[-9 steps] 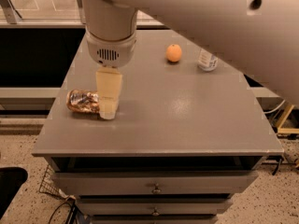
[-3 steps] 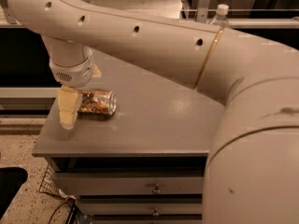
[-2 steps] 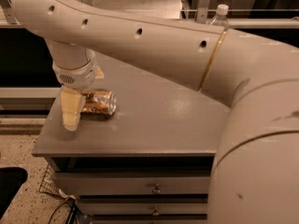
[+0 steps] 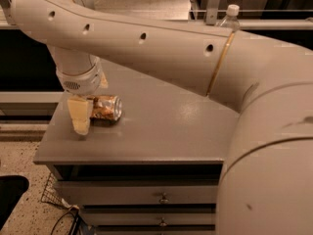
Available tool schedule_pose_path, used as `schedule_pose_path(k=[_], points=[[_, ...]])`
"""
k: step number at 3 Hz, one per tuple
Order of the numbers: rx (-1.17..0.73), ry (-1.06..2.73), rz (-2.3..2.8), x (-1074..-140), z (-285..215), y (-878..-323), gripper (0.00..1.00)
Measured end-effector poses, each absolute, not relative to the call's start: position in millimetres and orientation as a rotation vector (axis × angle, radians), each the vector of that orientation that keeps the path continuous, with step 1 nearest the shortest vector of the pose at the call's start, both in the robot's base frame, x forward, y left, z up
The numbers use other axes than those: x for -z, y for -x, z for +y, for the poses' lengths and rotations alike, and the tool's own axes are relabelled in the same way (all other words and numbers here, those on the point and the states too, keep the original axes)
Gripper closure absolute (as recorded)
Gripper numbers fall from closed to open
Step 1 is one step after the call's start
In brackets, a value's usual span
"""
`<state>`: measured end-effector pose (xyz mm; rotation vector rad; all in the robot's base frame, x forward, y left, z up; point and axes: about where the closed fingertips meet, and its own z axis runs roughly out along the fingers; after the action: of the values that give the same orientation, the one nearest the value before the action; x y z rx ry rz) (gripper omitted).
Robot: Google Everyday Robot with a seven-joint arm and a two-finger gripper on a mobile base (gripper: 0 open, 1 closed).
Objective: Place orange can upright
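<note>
Our pale arm [image 4: 161, 48] sweeps across most of the view, above the grey tabletop [image 4: 166, 126]. Its tool [image 4: 81, 124] points down near a front corner of the tabletop. It is mostly open; we cannot tell whether it is closing. The orange can [image 4: 106, 107] lies on its side — right against the tool, silver end toward the tabletop's middle.

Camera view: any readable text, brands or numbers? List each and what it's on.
No text can be read anywhere in this view.
orange can, lying on its side: mottled label, any lettering too blurred to read.
water bottle: only the cap and neck show, no label in sight.
arm and drawer fronts: no markings.
gripper, at the can's left end: no markings.
</note>
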<state>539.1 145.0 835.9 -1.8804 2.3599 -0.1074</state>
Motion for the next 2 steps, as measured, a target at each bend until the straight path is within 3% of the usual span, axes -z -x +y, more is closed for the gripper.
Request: schedule_pose_path(k=[2], points=[[0.103,1.878,2.351,-834.8,147.5,-540.1,0.64]])
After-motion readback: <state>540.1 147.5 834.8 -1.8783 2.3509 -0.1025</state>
